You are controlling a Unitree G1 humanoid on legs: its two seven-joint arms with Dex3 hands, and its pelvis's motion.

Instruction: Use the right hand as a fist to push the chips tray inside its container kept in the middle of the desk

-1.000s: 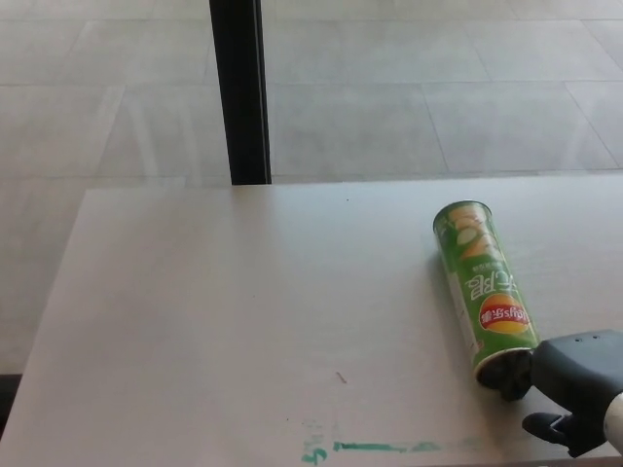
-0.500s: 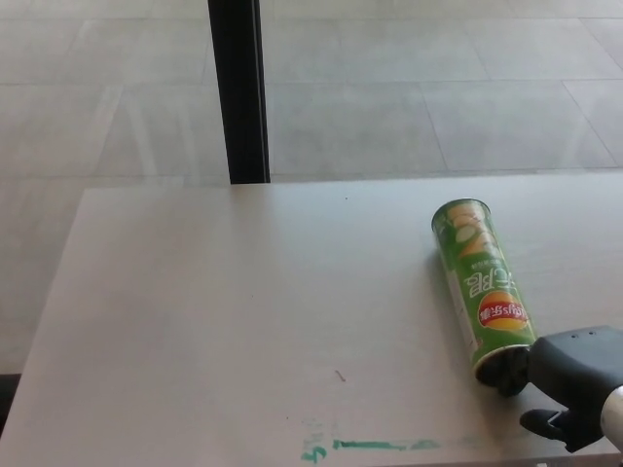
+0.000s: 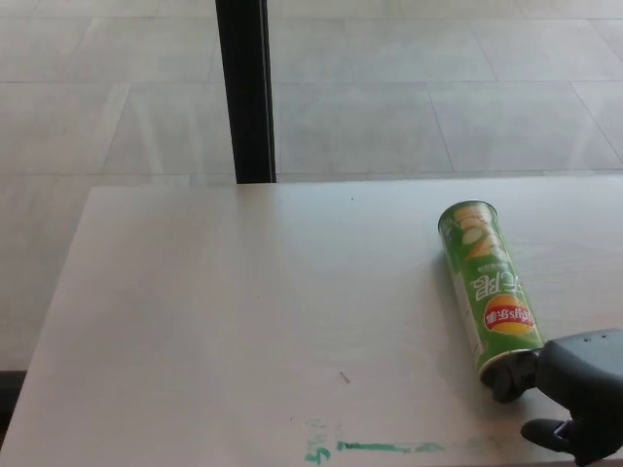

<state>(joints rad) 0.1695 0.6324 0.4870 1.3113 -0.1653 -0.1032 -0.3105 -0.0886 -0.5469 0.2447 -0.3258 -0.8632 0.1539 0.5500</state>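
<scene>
A green chips can (image 3: 487, 282) lies on its side at the right of the pale desk (image 3: 243, 311), its far end pointing away from me. My right hand (image 3: 574, 394) sits at the bottom right corner, fingers standing apart, with one black finger pressed against the can's near end. The can's near opening and any tray in it are hidden behind that finger. My left hand does not show.
A black vertical post (image 3: 245, 92) stands behind the desk's far edge, with grey tiled floor (image 3: 438, 107) beyond. A green smear (image 3: 380, 448) marks the desk near its front edge.
The whole picture has shifted slightly right and down, so the camera moved. My right hand stays against the can's near end, sitting a little lower in the picture.
</scene>
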